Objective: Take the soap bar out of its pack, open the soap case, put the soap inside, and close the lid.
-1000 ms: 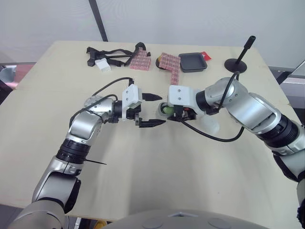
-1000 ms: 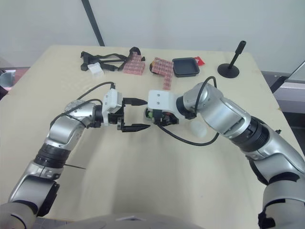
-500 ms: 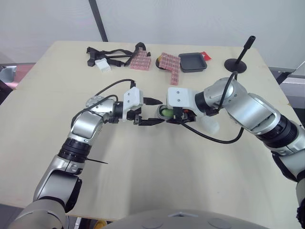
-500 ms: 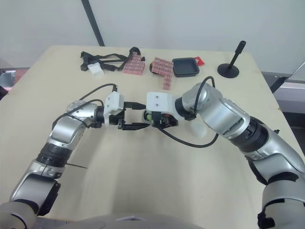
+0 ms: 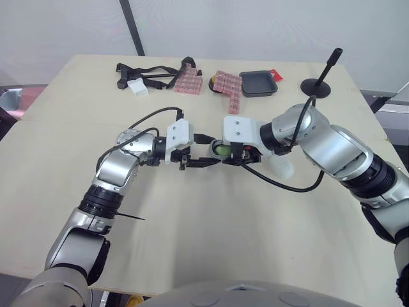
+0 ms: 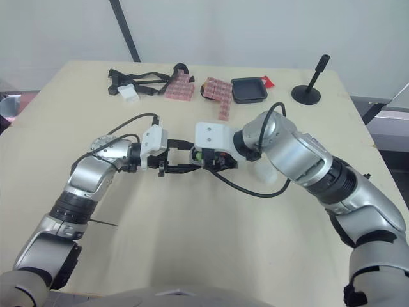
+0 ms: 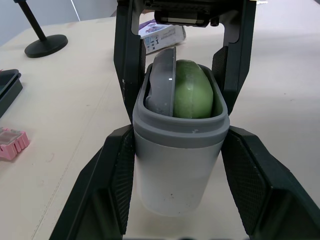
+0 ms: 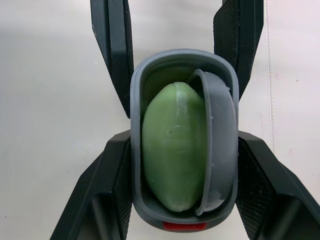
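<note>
At the middle of the pale wooden bench (image 5: 192, 230), the grey oval plastic soap case (image 7: 175, 172) is open, with the green oval soap bar (image 8: 172, 150) inside and a grey lid piece (image 8: 222, 150) tilted beside the soap. The left claw (image 7: 177, 145) grips the case from 9 o'clock and the right claw (image 8: 182, 145) from 3 o'clock, fingers against its sides. A white-and-purple soap pack (image 7: 165, 36) lies at 4 o'clock. Farther off, pink block packs (image 5: 228, 86) sit at 12 o'clock and a black square tray (image 5: 258, 83) at 1.

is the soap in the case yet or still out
In. The green soap sits inside the grey case, with the lid tipped in beside it rather than closed over the top.
</note>
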